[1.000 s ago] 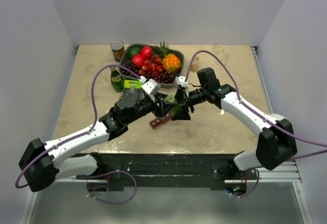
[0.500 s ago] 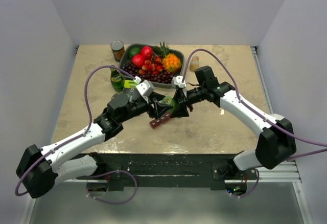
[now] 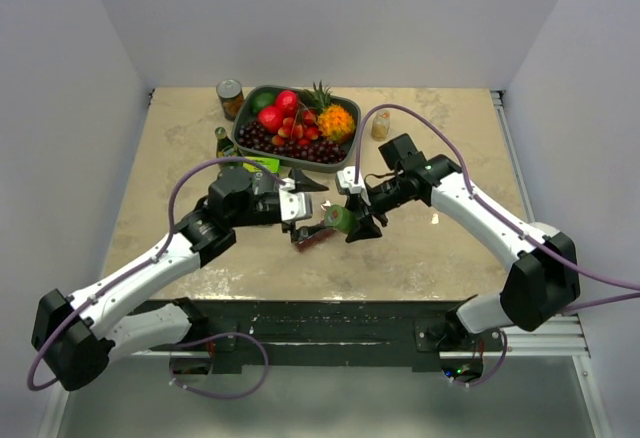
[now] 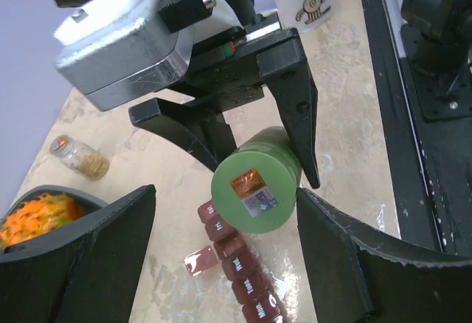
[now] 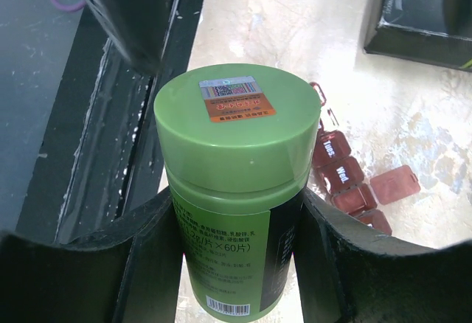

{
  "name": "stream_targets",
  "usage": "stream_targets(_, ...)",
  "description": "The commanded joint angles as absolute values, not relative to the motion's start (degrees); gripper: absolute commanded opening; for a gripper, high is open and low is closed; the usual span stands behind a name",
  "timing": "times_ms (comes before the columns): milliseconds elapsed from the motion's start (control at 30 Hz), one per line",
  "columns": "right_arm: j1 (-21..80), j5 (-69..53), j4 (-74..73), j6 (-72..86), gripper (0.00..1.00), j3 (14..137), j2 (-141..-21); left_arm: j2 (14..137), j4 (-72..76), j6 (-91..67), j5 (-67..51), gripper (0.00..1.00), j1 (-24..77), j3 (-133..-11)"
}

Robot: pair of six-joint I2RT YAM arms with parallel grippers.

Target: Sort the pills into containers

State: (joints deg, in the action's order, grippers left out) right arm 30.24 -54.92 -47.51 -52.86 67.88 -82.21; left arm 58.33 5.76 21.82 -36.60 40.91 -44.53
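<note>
The right hand (image 5: 234,220) was clamped on a green bottle (image 5: 221,264). One finger pressed each side of its body just under the cap (image 5: 232,127), so the capped end stuck out past the fingertips. Held that way, the body could not turn and the cap was left free for the other arm to work on. The cap was on, with a small orange sticker on top, and no pills could be seen.

The left hand (image 4: 221,194) faced that cap head-on, fingers spread wide to either side of it and clear of it, gripping nothing. I judged it was lined up to take the cap and twist it off. The wide spread gave it room to slide over the rim.

The pill organiser (image 4: 237,268), a dark red strip of small day-marked boxes, lay flat on the counter (image 3: 420,263) just below the bottle and both hands. One lid (image 5: 395,183) was flipped open to the side; the others that showed looked shut. Its spot right under the bottle probably meant pills would have only a short way to fall.

A black-and-green box (image 5: 420,13) lay beyond the organiser from the right hand, apart from it.

The smooth cap might slip if the left hand closed off-centre.
</note>
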Motion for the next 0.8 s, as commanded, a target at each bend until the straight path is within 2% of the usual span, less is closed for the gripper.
stream_targets(0, 30.76, -55.63, -49.92, -56.51, 0.01, 70.66, -81.83, 62.31, 3.43, 28.3, -43.58, 0.81, 40.69, -49.13)
stream_targets(100, 30.76, -55.9, -49.75, -56.69, 0.01, 70.31, -81.65, 64.07, 3.86, 28.3, -45.95, 0.8, 40.69, -49.75)
stream_targets(233, 30.85, -56.07, -49.66, -56.51, 0.01, 70.4, -81.83, 66.18, 2.99, 27.78, -48.33, 0.72, 40.78, -51.06)
stream_targets(367, 30.68, -56.42, -49.66, -56.43, 0.01, 70.31, -82.0, 67.32, 2.9, 26.63, -50.18, 0.72, 40.78, -50.98)
stream_targets(467, 30.76, -56.69, -49.31, -55.99, 0.0, 70.05, -81.83, 67.94, 2.64, 25.93, -50.89, 0.66, 40.78, -50.89)
stream_targets(567, 30.76, -56.43, -48.35, -55.2, 0.0, 69.52, -81.56, 68.9, 2.46, 24.0, -52.11, 0.33, 40.78, -51.33)
stream_targets(600, 30.76, -56.16, -47.82, -54.15, 0.0, 69.35, -81.39, 69.17, 2.55, 22.95, -52.21, 0.07, 40.78, -51.59)
stream_targets(633, 30.76, -55.29, -47.2, -53.36, 0.0, 68.74, -81.21, 69.26, 2.81, 19.81, -52.38, 0.0, 40.78, -51.5)
stream_targets(733, 30.76, -53.36, -42.56, -49.23, 0.0, 67.15, -80.25, 67.68, 12.43, 4.44, -47.3, 0.0, 40.78, -46.95)
stream_targets(767, 30.67, -52.91, -41.41, -48.0, 0.0, 66.71, -79.81, 66.98, 14.57, 0.48, -42.15, 0.0, 40.69, -45.28)
